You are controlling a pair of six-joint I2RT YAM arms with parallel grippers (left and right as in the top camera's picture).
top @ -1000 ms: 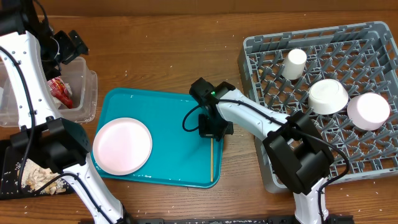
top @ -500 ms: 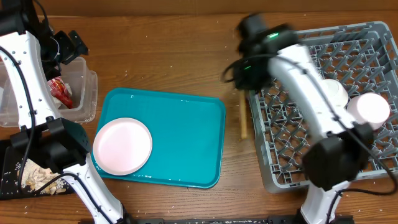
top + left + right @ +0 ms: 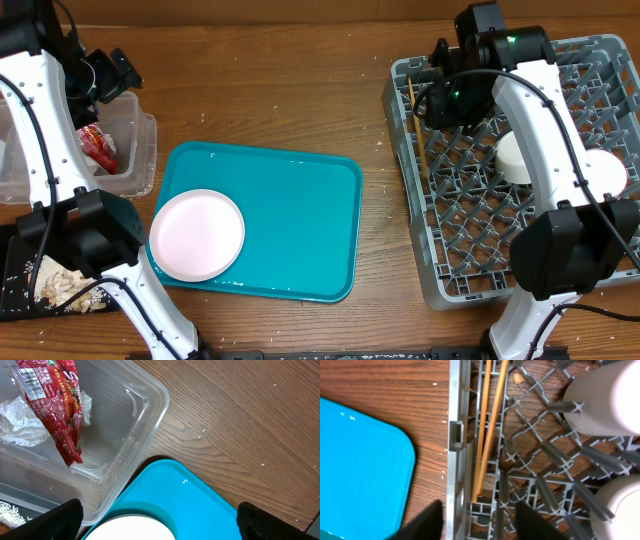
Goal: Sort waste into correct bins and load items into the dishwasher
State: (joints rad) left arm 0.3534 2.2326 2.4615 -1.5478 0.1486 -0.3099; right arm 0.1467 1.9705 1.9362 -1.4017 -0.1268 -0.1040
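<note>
I'm holding the right claw (image 3: 480, 517) spread above the chopsticks (image 3: 487, 430), which are lying inside the dish rack (image 3: 454, 460) along its left wall. I'm planning a straight lift, keeping clear of the pegs. The left claw (image 3: 159, 521) is hanging spread beside the clear tub (image 3: 145, 415).

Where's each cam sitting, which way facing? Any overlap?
Overhead: above table, straight down; left arm, right arm, teal tray, dish rack.
Left wrist: over clear tub holding red wrapper, facing down; own fingertips at bottom corners.
Right wrist: over dish rack's left rim, facing down at chopsticks; own fingertips at bottom.
Shared: chopsticks, overhead and right wrist.
</note>
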